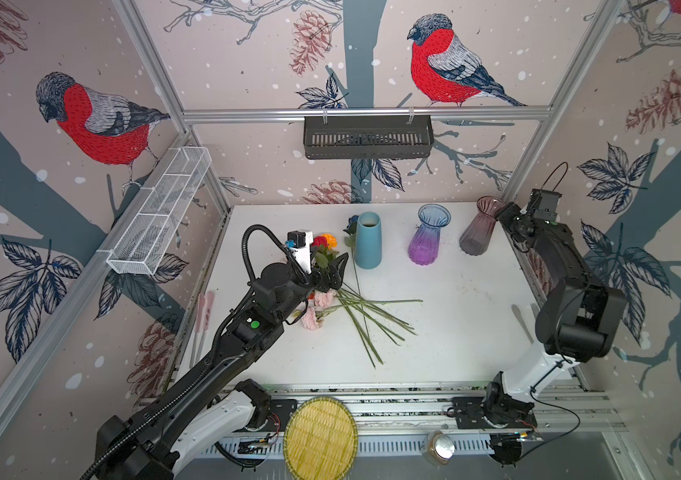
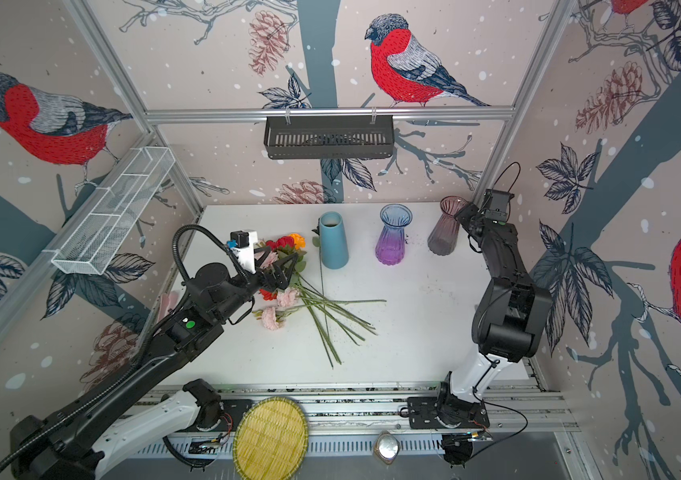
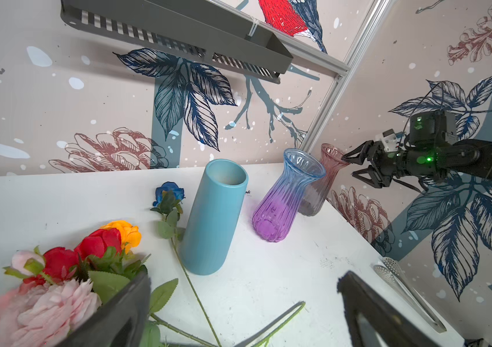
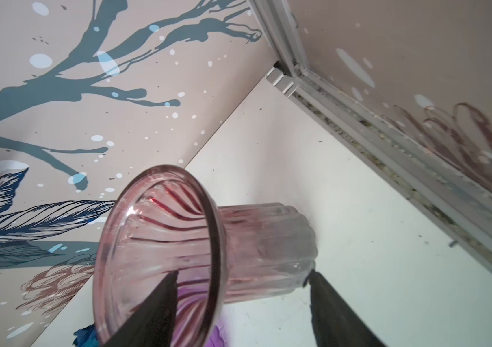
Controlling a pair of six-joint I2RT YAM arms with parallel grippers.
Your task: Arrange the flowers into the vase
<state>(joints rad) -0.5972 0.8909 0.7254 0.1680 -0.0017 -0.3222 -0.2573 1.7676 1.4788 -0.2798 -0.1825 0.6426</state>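
The flowers [image 1: 322, 309] lie in a heap on the white table [image 1: 455, 332], heads to the left and green stems [image 1: 372, 322] fanned to the right. In the left wrist view they are pink, red and orange [image 3: 58, 282]. A blue rose [image 3: 169, 192] lies beside the blue ceramic vase [image 1: 367, 241]. My left gripper [image 1: 332, 259] hangs open high above the flower heads, holding nothing [image 3: 244, 288]. My right gripper [image 4: 242, 275] is open at the pink glass vase [image 4: 160, 228] in the back right corner [image 1: 478, 232], one finger inside the mouth and one outside the rim.
A purple-blue glass vase [image 1: 428, 239] stands between the blue and pink ones. Metal tongs [image 1: 521, 320] lie by the right edge. A bamboo tray [image 1: 320, 436] and a jar [image 1: 438, 446] sit in front of the table. A wire basket [image 1: 160, 212] and a black shelf [image 1: 367, 137] hang on the walls.
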